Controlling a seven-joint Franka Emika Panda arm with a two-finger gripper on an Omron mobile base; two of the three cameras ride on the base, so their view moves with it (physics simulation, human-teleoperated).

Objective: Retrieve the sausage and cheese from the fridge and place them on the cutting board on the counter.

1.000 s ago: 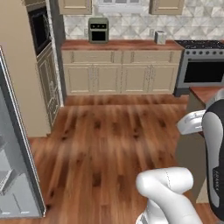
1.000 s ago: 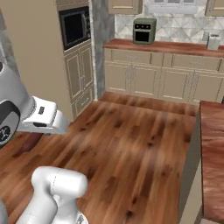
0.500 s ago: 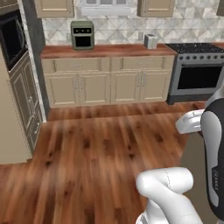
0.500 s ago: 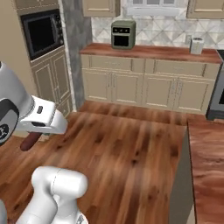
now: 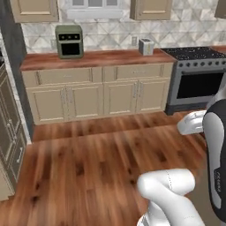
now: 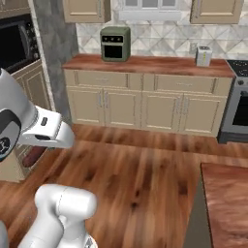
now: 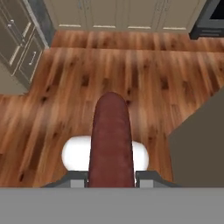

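Reddish-brown sausage (image 7: 110, 140) sits clamped in the claw (image 7: 109, 177), jaws pressed onto its sides at the bottom of the hand view, sausage sticking out forward past the tips over the wood floor (image 7: 144, 70). In the right base view its dark red end (image 6: 34, 156) pokes out below the white wrist, low on the left. Far wall: counter (image 5: 95, 58) over beige cabinets (image 5: 97, 95), with a green toaster oven (image 5: 69, 41) at its left end and a small toaster (image 5: 145, 46) near the stove (image 5: 196, 79). Second counter corner (image 6: 227, 198) shows lower right in the right base view.
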